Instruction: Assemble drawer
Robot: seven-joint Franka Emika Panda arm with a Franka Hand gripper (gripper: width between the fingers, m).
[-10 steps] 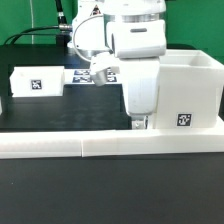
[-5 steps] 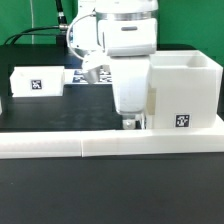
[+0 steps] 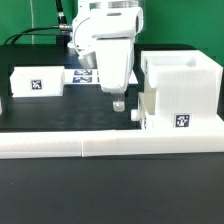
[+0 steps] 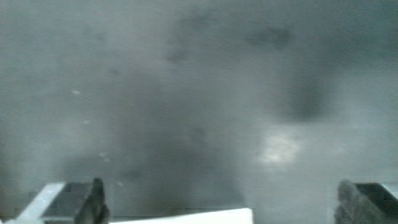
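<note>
The large white boxy housing (image 3: 182, 88) stands at the exterior view's right, with a tag on its front. A smaller white part with a round knob (image 3: 135, 113) sits at its lower left side. A small open-top tray (image 3: 35, 82) with a tag rests at the exterior view's left. My gripper (image 3: 118, 102) hangs over the dark table between the two, just left of the knob and touching nothing. In the wrist view my gripper (image 4: 228, 198) is open and empty, with the fingers (image 4: 80, 200) wide apart. A white corner (image 4: 192, 217) shows between them.
The long low white border rail (image 3: 100, 148) runs along the front of the table. The marker board (image 3: 84, 76) lies flat behind my arm, partly hidden. Dark table surface (image 4: 196, 90) fills the wrist view, blurred.
My arm has moved toward the exterior view's left and risen slightly, away from the housing's front. The knobbed part, which the gripper hid before, now shows.
</note>
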